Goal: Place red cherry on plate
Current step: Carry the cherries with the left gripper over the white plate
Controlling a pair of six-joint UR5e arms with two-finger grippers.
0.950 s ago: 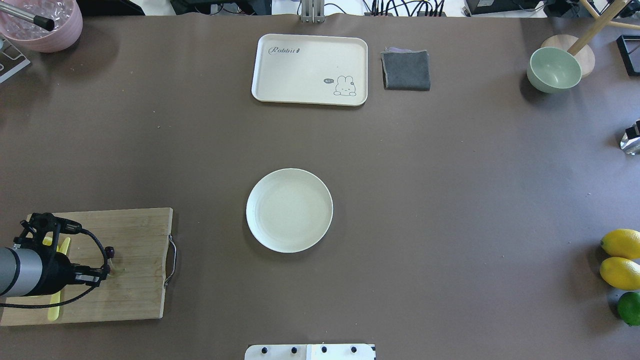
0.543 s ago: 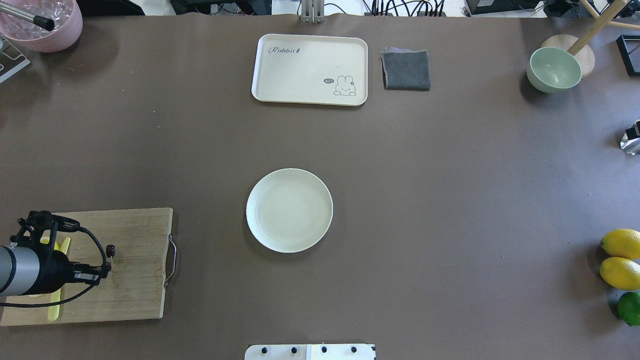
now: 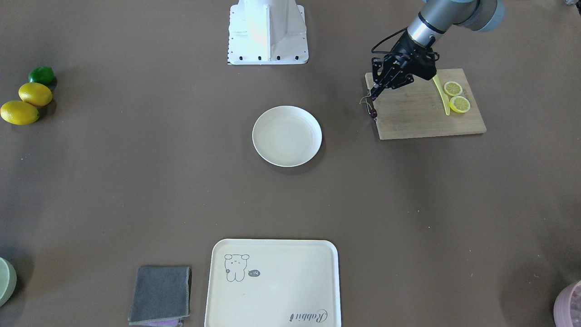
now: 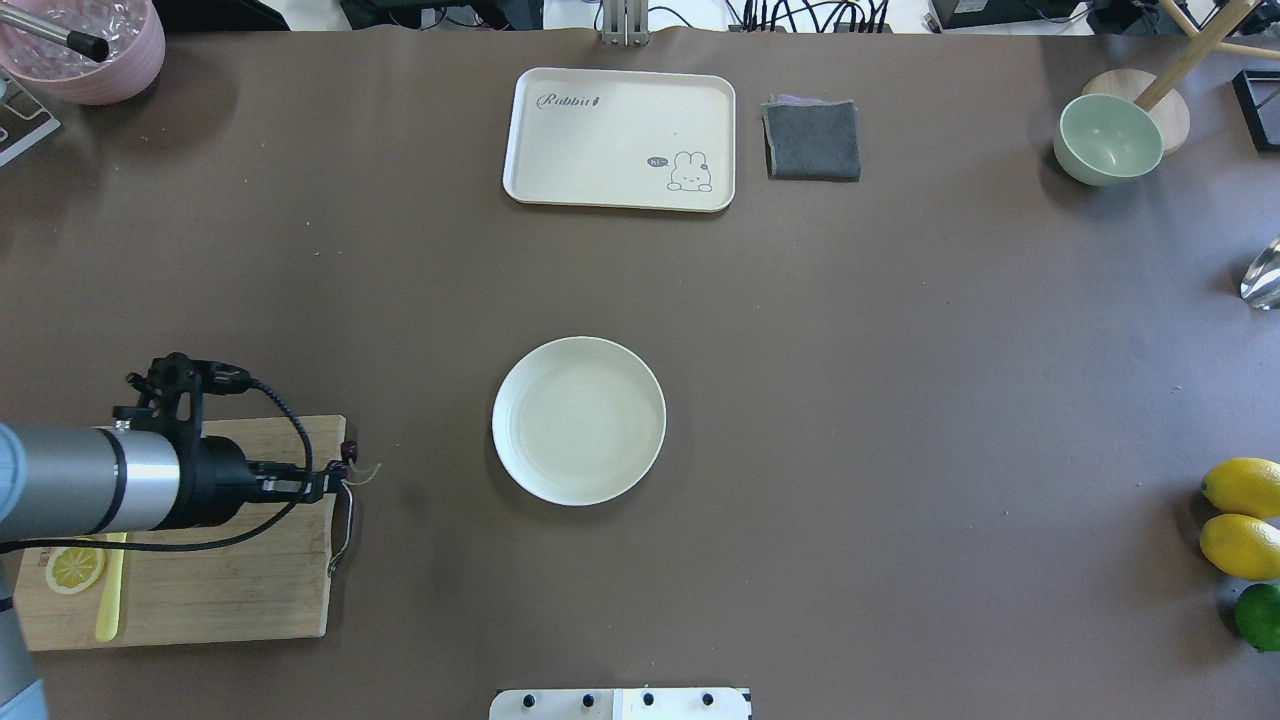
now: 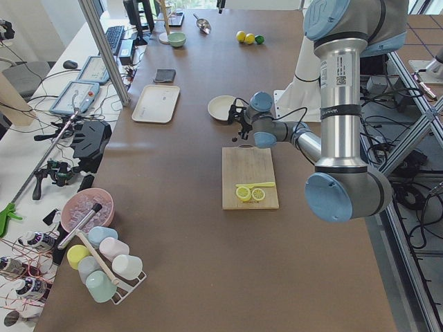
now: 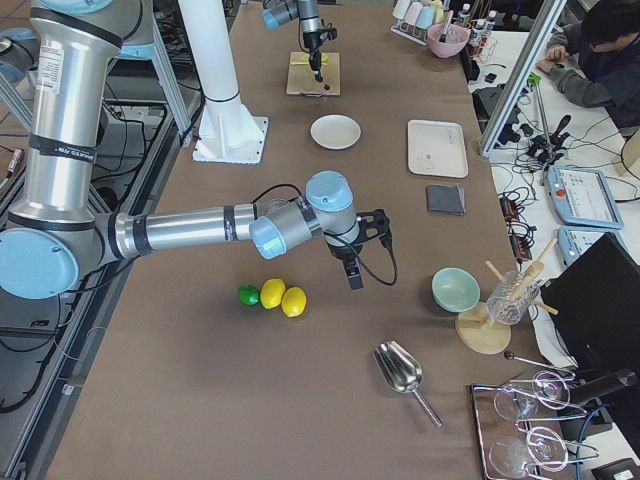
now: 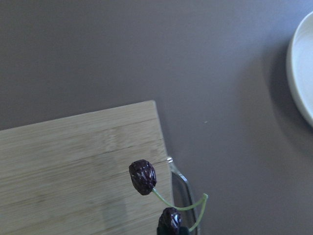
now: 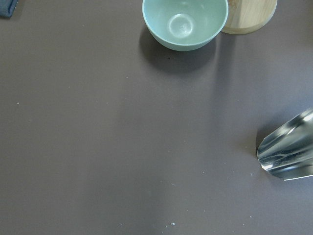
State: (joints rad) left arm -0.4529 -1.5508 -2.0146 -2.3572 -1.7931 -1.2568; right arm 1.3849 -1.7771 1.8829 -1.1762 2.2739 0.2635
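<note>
The red cherry [image 7: 143,176], two dark maroon fruits on a thin green stem, hangs from my left gripper [image 4: 335,481], which is shut on it. It hovers over the handle end of the wooden cutting board [image 4: 230,590], seen in the front view as the cherry [image 3: 373,112] below the gripper [image 3: 373,95]. The round cream plate [image 4: 578,420] lies bare at the table's centre, well to the right of the cherry. The right gripper [image 6: 355,275] shows only in the exterior right view, low over the table near the lemons; it is wide open.
Two lemon slices [image 3: 456,96] and a yellow knife [image 3: 439,93] lie on the board. A rabbit tray [image 4: 620,138] and grey cloth [image 4: 812,140] sit at the far edge. A green bowl [image 8: 185,22], metal scoop [image 8: 288,149] and lemons [image 4: 1242,515] are at the right.
My left gripper has risen from the board's middle and moved toward the plate with the cherry, now at the board's handle end. The dark part at the overhead view's right edge has gone.
</note>
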